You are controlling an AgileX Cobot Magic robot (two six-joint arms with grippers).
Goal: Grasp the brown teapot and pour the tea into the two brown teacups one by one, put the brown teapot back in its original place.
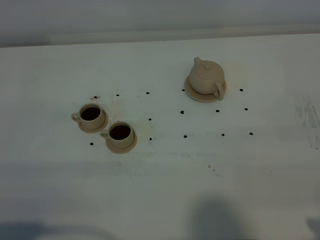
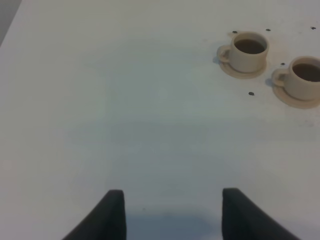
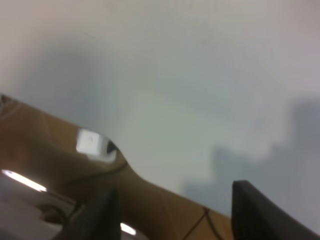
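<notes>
The tan teapot (image 1: pixel 206 77) stands upright with its lid on, on its wide flat saucer (image 1: pixel 193 94) at the back right of the white table. Two tan teacups (image 1: pixel 91 115) (image 1: pixel 120 134), dark inside, sit on small saucers at the left; they also show in the left wrist view (image 2: pixel 248 50) (image 2: pixel 305 78). My left gripper (image 2: pixel 170 212) is open and empty over bare table, well short of the cups. My right gripper (image 3: pixel 172 212) is open and empty near the table's edge. Neither gripper shows in the exterior high view.
Small black dots (image 1: pixel 182 112) mark the white table top (image 1: pixel 160 190) around the cups and teapot. In the right wrist view the table edge gives way to a brown floor with a white box (image 3: pixel 92 142) and cables.
</notes>
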